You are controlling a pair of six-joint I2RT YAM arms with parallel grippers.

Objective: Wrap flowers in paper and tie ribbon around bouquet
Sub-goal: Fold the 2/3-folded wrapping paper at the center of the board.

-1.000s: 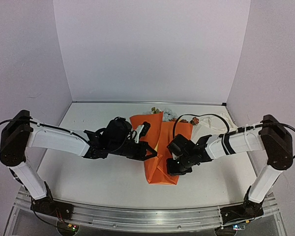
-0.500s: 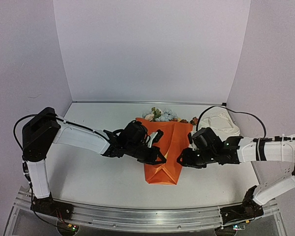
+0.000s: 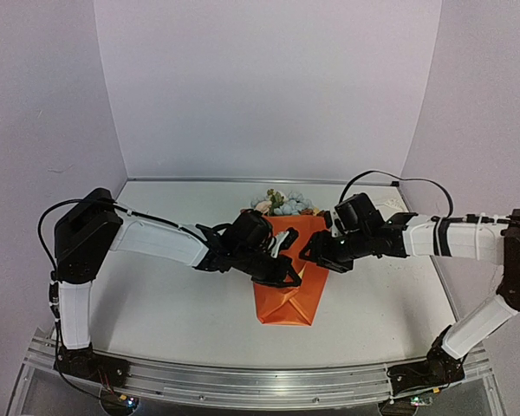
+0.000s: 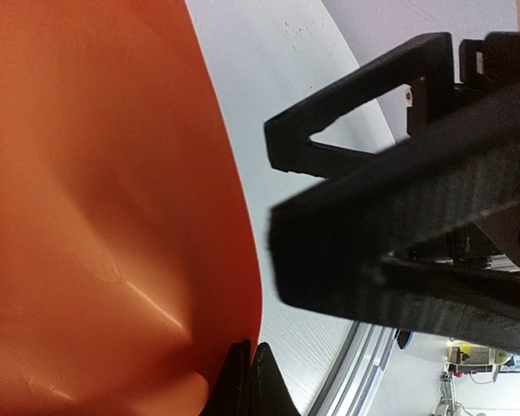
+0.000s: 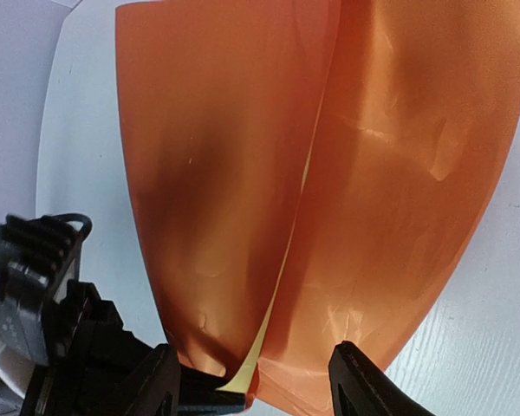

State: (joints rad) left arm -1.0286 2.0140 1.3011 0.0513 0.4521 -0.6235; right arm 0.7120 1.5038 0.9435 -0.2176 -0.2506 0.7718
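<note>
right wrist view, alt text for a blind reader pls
A glossy orange paper sheet, folded into two overlapping flaps, fills the view on a white table. The right gripper stands open over one end, where the tips of the shut left gripper meet the seam.

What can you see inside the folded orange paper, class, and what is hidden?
Pastel blooms poke out at the far end of the paper. A sliver of its yellow inner face shows at the overlap. The stems are covered by the folds.

The paper lies on the surface between the left hand and right hand, partly beneath both. The flowers stick out behind the hands.
</note>
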